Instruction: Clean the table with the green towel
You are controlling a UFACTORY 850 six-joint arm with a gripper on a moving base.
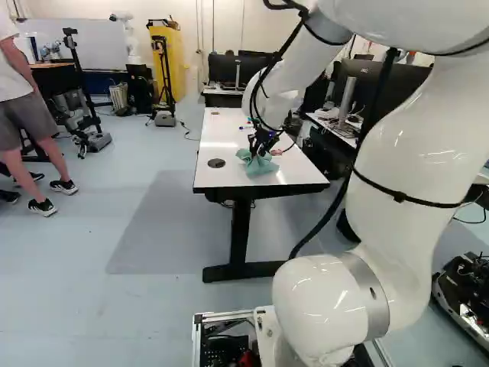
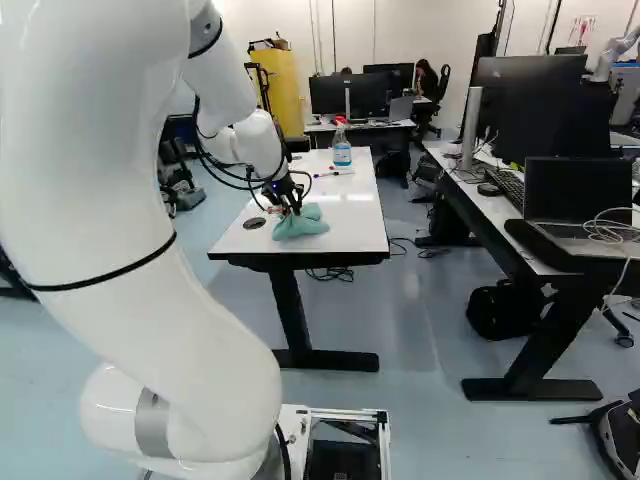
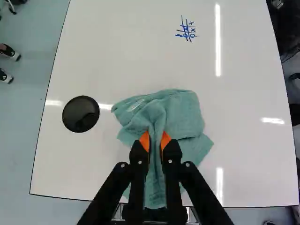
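The gripper (image 1: 261, 154) grasps a bunched fold of the green towel (image 3: 180, 115), on the near part of the white table (image 3: 253, 164). The towel's pale label (image 3: 135, 104) is illegible; farther off, a blue handwritten grid (image 3: 186, 31) holds small marks.

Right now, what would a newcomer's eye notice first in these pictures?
First, the big white arm, at the right of the left base view. Next, the green towel, bunched on the table and pinched by the gripper. Ahead of the towel, a blue drawing marks the table.
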